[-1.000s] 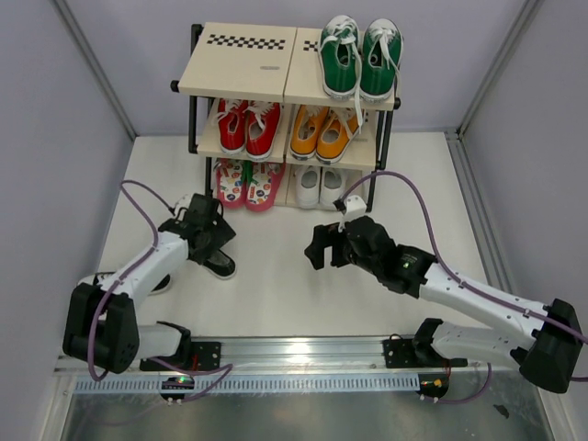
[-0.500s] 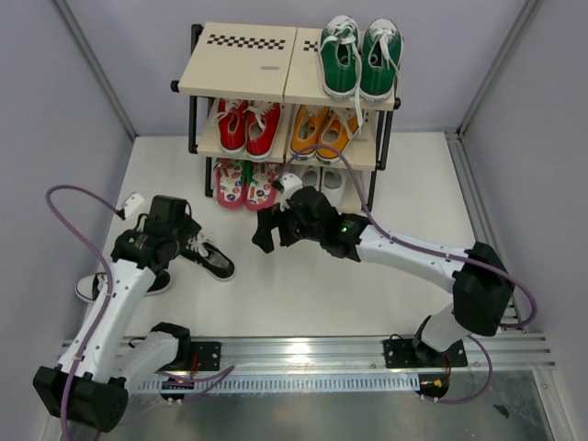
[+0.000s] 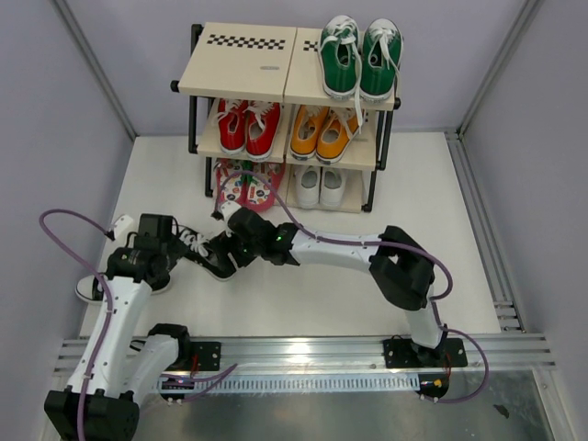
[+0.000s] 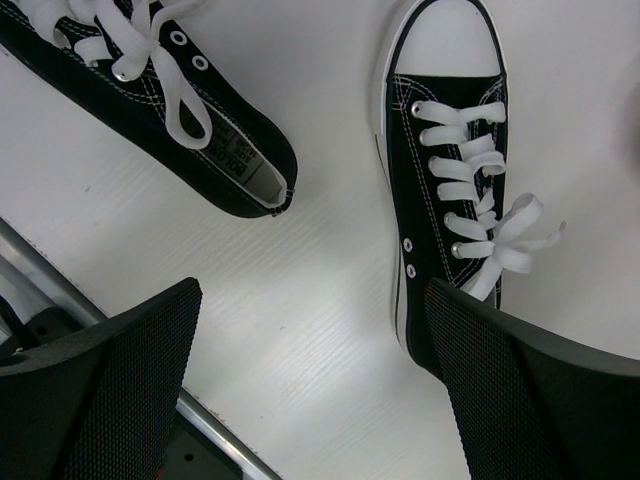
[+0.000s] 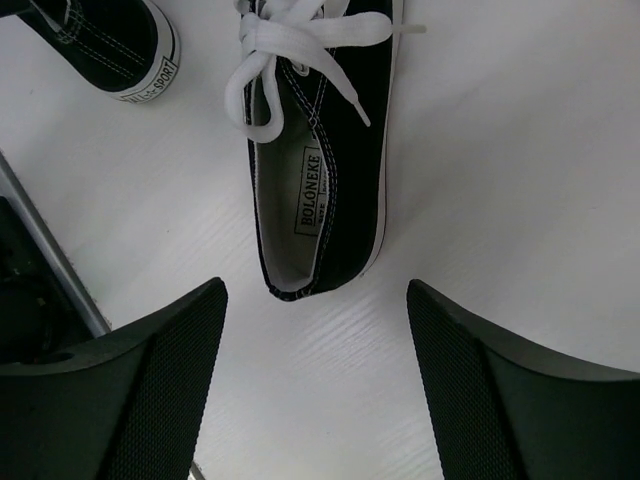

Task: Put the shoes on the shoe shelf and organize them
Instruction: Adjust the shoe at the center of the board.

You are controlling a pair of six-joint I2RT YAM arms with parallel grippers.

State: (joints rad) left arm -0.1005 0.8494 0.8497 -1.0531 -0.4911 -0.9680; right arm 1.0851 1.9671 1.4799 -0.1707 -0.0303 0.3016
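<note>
Your right pincer (image 3: 231, 250) is open, with nothing between its fingers (image 5: 130, 400). In its wrist view a black sneaker (image 5: 320, 150) lies on the table (image 3: 303, 294) with its heel at the mouth of the gap and its toe pointing away. The heel touches neither finger, and you can't tell from here whether the pincer is down at the shoe's height. The mate (image 5: 110, 40) shows only its heel, in the upper left corner of that view.

Your left pincer (image 3: 170, 243) is also spread wide and grips nothing. Its wrist view shows bare table in the gap. One black shoe lies to the right, toe away, its heel end hidden behind the right-hand finger. The other lies off to the upper left, apart from both fingers.

From above, the two pincers face each other across the sneaker on the left part of the table. Its mate sits well apart from it, at the table's left edge.

On the shelf (image 3: 243, 69), the green sneakers (image 3: 360, 57) stand on the right of the top board. The red pair (image 3: 248, 127) and the orange pair (image 3: 323, 133) fill the middle tier. The flip-flops (image 3: 248, 184) and white shoes (image 3: 320, 186) are on the bottom.
</note>
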